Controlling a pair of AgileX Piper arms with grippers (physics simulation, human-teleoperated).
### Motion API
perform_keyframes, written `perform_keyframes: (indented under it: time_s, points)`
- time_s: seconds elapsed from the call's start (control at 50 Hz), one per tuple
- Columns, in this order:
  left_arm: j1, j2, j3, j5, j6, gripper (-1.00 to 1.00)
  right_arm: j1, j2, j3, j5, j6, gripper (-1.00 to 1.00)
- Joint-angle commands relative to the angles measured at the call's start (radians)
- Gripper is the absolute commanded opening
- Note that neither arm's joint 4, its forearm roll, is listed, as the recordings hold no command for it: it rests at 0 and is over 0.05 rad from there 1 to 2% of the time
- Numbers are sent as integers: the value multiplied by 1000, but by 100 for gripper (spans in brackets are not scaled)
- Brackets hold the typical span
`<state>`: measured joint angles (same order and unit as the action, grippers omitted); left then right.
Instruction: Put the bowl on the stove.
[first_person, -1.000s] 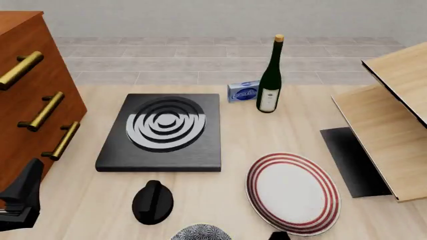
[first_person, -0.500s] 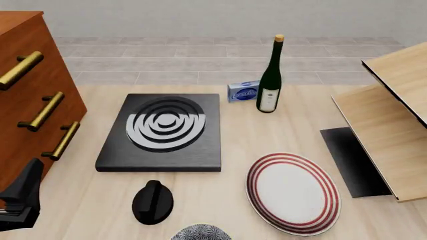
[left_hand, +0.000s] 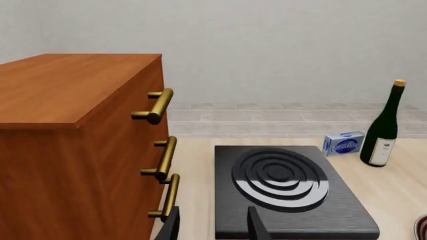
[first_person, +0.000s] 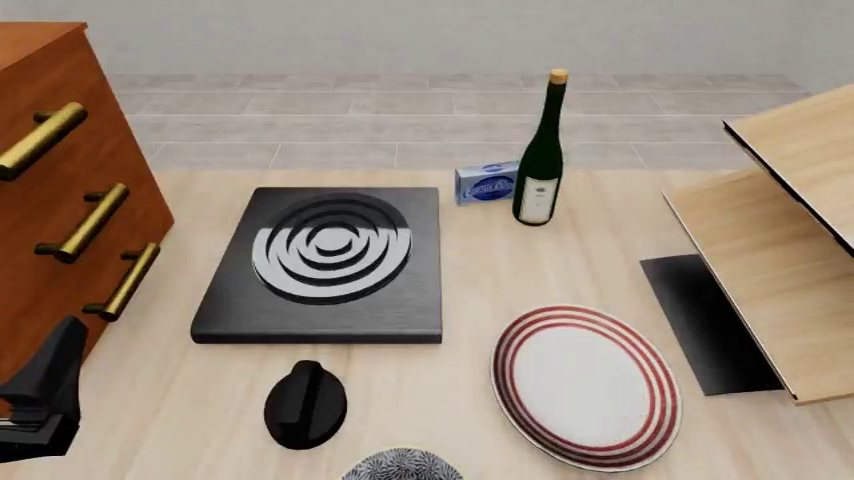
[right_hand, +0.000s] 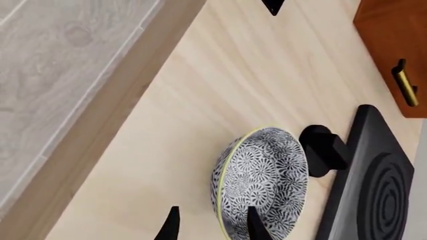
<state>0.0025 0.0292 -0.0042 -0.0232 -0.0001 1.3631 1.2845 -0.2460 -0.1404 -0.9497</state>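
The speckled grey-and-white bowl (first_person: 400, 466) sits at the table's near edge, cut off by the bottom of the front view. In the right wrist view the bowl (right_hand: 263, 180) lies just ahead of my right gripper (right_hand: 212, 226), which is open. One finger overlaps the bowl's inside and the other stands outside its rim. The black stove (first_person: 327, 265) with silver rings lies beyond the bowl, unoccupied. My left gripper (left_hand: 213, 230) is open and holds nothing, low beside the cabinet, with the stove (left_hand: 287, 190) ahead of it.
A black knob (first_person: 306, 403) stands between bowl and stove. The red-ringed plate (first_person: 585, 385) lies to the right. A wine bottle (first_person: 541, 160) and blue box (first_person: 486, 183) stand to the right of the stove, near its back corner. A wooden drawer cabinet (first_person: 60, 200) is at left, and a wooden shelf (first_person: 774, 270) over a black mat is at right.
A small black tip of the right gripper at the bottom edge of the front view one second ago has dropped out of sight. Nothing else has moved.
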Motion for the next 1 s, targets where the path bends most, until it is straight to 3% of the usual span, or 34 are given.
perform_keyframes:
  time_s: [0.02, 0.2, 0.68, 0.7, 1.0]
  points:
    - [0, 0, 0, 0, 0, 100, 2, 48, 1, -46, 23, 100]
    - [0, 0, 0, 0, 0, 100, 5, 107, 3, -99, 40, 100]
    - [0, 0, 0, 0, 0, 100, -6, 129, -3, -107, 75, 100]
    - [0, 0, 0, 0, 0, 100, -7, 125, 1, -107, 68, -100]
    - [0, 0, 0, 0, 0, 100, 3, 73, -9, -36, 36, -100]
